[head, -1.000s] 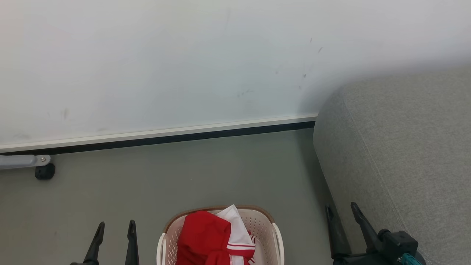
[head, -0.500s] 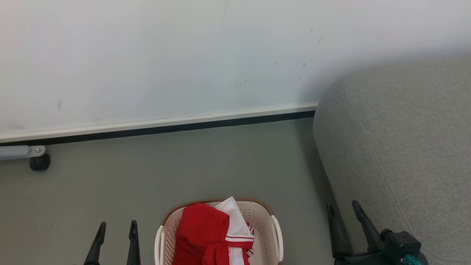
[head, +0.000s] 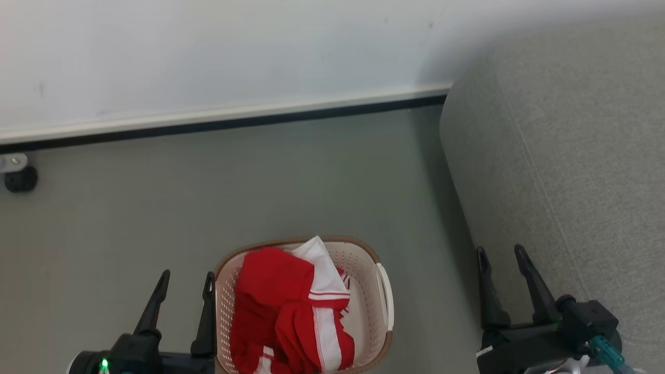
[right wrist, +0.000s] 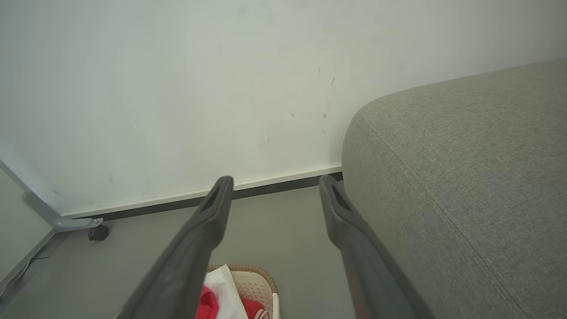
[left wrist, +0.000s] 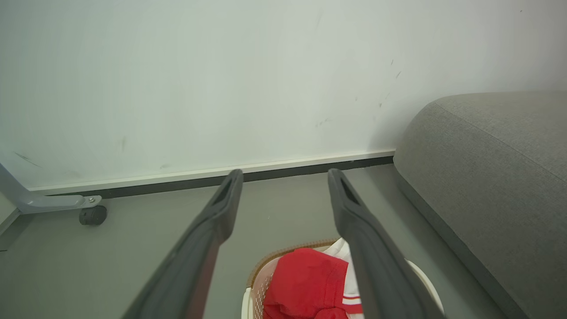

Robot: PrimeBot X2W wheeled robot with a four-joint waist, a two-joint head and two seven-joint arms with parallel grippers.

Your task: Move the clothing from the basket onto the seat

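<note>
Grey floor carries the basket, clothing heaped inside. I see my left gripper spread wide just left of it, and my right gripper spread wide off to its right.

Plain grey-green floor running up to the wall. Sitting on it: the basket (cream sides, brown rim), the seat near it on one side, and a black caster well apart on the other.
</note>
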